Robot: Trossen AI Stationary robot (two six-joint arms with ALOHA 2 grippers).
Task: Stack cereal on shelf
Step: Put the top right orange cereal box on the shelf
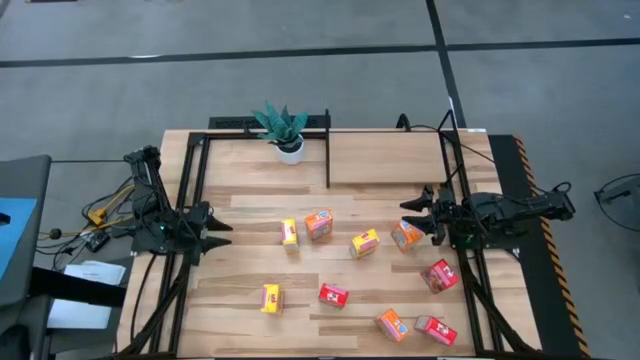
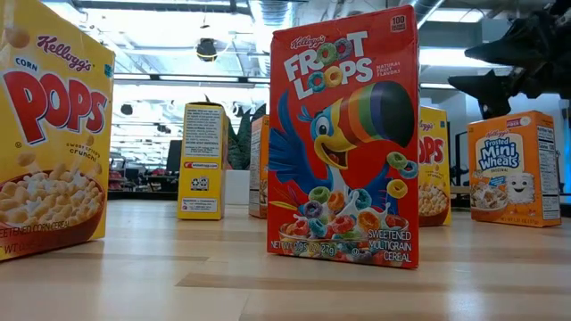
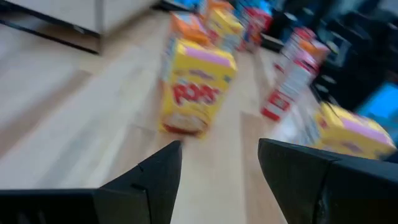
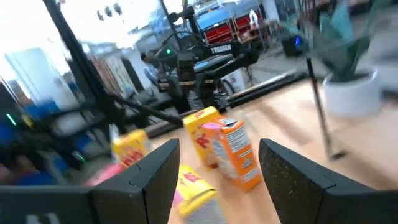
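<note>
Several small cereal boxes, yellow, red and orange, lie scattered over the near half of the wooden table, among them a yellow one (image 1: 289, 232), an orange one (image 1: 318, 223) and a red one (image 1: 333, 295). The shelf (image 1: 390, 160) is the far strip of wood framed by black rails. My left gripper (image 1: 215, 232) hovers open at the table's left edge, facing a yellow Pops box (image 3: 196, 87). My right gripper (image 1: 415, 212) hovers open at the right edge, beside an orange box (image 1: 406, 236). Neither gripper has anything between its fingers.
A potted green plant (image 1: 283, 130) stands at the far edge, left of a black post (image 1: 328, 160) at the shelf's left edge. In the low view a Froot Loops box (image 2: 343, 143) stands upright near the front edge. Bare wood lies between the boxes and the shelf.
</note>
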